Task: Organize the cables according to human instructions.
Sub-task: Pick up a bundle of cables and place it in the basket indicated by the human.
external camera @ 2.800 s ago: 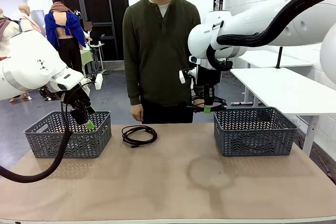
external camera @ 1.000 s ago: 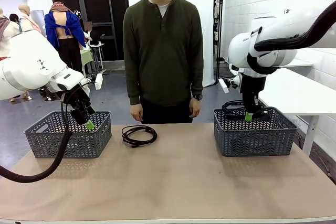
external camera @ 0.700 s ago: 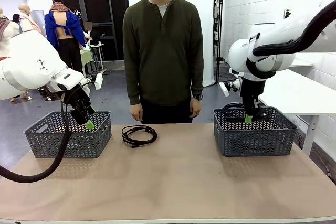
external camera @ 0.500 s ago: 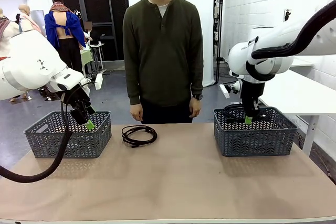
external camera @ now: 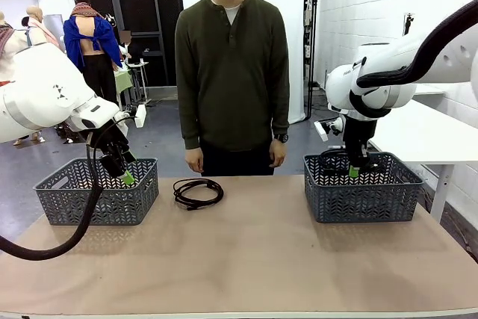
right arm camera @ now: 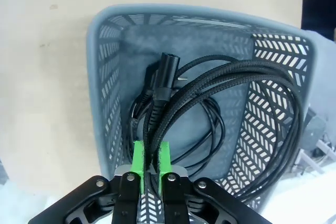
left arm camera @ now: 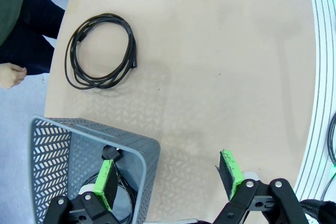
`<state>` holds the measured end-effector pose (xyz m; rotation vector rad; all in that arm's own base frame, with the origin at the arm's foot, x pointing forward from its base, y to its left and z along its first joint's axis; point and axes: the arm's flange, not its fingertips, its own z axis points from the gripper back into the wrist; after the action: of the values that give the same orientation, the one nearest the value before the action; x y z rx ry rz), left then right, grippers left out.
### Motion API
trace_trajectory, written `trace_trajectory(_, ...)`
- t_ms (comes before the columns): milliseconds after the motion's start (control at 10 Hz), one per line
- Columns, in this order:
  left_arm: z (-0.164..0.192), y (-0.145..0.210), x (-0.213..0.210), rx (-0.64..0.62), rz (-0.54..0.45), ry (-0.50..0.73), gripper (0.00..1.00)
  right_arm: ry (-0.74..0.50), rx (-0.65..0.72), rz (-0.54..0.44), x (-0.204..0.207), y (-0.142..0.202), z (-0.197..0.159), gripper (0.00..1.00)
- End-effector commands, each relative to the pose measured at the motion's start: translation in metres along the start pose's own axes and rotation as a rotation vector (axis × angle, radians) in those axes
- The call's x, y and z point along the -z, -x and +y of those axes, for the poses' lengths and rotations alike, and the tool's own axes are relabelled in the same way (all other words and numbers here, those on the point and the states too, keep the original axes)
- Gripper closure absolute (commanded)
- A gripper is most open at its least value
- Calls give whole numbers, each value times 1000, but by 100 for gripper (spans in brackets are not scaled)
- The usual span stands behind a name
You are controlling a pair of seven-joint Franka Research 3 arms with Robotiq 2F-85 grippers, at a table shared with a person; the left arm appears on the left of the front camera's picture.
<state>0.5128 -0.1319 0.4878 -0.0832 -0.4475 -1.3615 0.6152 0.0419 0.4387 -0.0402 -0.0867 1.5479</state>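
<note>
Right gripper (right arm camera: 150,153) clamps 1 cable (right arm camera: 205,85) straight above the basket (right arm camera: 107,77) — its loops hang inside; left gripper (left arm camera: 166,158) idles, jaws apart.

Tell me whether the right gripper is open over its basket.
No, the right gripper is shut on a black cable, whose loops hang down into the gray basket.

Bright, even overhead light; soft shadows on the table (external camera: 246,259); all views sharp, wrist views bending at edges.
</note>
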Motion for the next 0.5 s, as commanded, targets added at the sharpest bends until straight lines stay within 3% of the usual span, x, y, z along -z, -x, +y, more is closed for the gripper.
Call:
trace_trajectory(0, 1, -1, -2, -3, -2, 6, 0, 7, -26, -19, 5, 2, -8, 80)
trace_trajectory(400, 1, -1, -2, -3, -2, 6, 0, -8, 18, -24, 6, 4, -15, 3)
